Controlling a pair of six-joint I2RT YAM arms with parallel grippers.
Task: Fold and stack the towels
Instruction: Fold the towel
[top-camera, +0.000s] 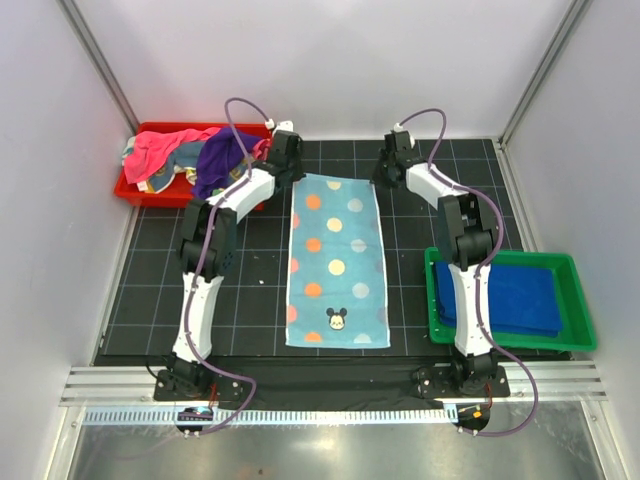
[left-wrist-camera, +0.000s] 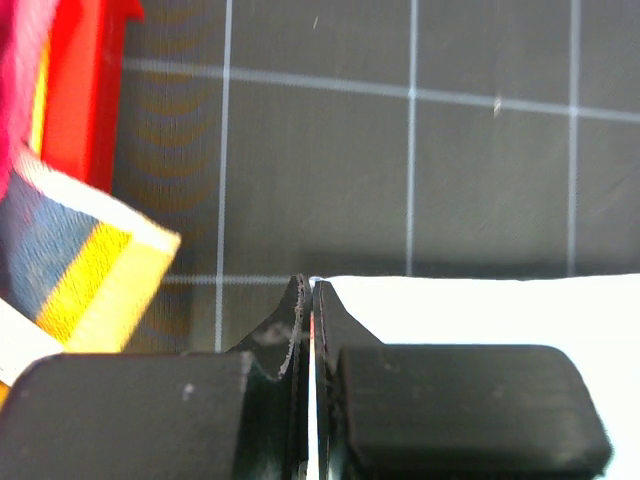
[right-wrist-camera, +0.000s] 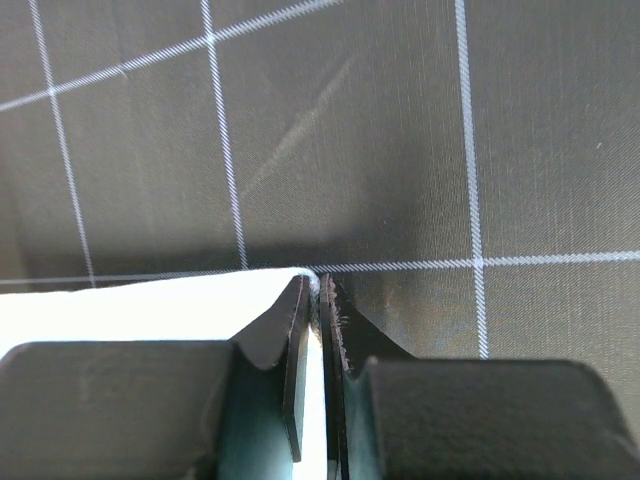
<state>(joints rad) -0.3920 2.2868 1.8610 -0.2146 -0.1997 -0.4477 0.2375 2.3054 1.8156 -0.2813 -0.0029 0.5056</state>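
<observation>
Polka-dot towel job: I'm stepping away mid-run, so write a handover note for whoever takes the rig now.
Left gripper: shut on the polka-dot towel, far left corner.
Right gripper: shut on its far right corner.
Towel lies flat on the mat, unfolded.
Done: folded blue towel in the green tray.
Left: fold this one, stack it, then the towel pile in the red tray.

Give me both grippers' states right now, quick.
Left gripper: shut on the polka-dot towel, far left corner.
Right gripper: shut on its far right corner.
</observation>
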